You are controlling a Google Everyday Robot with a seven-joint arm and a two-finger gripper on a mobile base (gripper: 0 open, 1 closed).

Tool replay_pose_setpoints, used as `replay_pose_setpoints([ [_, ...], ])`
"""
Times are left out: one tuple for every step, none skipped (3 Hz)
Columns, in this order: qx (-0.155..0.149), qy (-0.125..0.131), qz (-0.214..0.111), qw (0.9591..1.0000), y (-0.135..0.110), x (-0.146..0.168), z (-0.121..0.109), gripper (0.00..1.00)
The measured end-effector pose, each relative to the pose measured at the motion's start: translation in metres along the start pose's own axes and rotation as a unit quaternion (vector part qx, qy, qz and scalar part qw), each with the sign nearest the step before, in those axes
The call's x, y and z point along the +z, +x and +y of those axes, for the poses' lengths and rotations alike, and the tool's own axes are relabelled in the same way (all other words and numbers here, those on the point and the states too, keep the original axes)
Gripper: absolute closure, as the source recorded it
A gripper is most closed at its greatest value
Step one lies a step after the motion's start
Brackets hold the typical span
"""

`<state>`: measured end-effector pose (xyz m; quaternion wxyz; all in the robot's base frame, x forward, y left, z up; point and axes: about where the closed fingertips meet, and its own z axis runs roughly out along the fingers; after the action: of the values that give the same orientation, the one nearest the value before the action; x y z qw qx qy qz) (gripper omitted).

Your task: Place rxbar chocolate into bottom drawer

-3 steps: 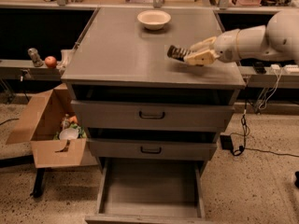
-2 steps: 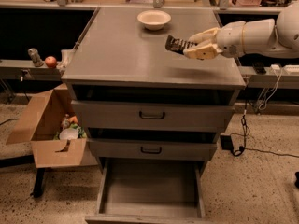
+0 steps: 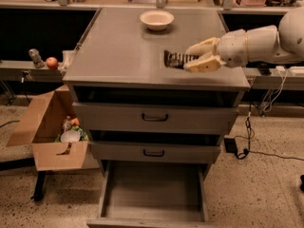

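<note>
The rxbar chocolate [image 3: 175, 60], a dark wrapped bar with pale lettering, is held in my gripper [image 3: 195, 58] just above the right part of the grey cabinet top [image 3: 118, 56]. The cream fingers [image 3: 203, 65] close on its right end; its left end sticks out free. My white arm comes in from the right. The bottom drawer [image 3: 153, 194] is pulled out far below, with a bare flat grey floor.
A cream bowl [image 3: 156, 19] stands at the back of the cabinet top. Two upper drawers [image 3: 155, 118] with dark handles are shut. A cardboard box [image 3: 52, 127] with items sits on the floor at left. An apple [image 3: 52, 62] lies on the left shelf. Cables run at right.
My gripper with the bar has moved leftward and toward the front of the cabinet top. The drawers and bowl have not moved.
</note>
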<state>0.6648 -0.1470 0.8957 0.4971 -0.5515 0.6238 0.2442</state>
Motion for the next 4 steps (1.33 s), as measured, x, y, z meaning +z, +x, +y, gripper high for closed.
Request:
replay_pose_setpoints([
  [-0.052,-0.099,-0.007,0.9937,0.004,0.008,0.061,1.0],
  [-0.05,-0.157,-0.01,0.9863,0.029,0.01,0.113,1.0],
  [-0.05,-0.158,-0.01,0.9862,0.029,0.011,0.113,1.0],
  [-0.036,-0.161,-0.002,0.9862,0.037,0.016,0.119,1.0],
])
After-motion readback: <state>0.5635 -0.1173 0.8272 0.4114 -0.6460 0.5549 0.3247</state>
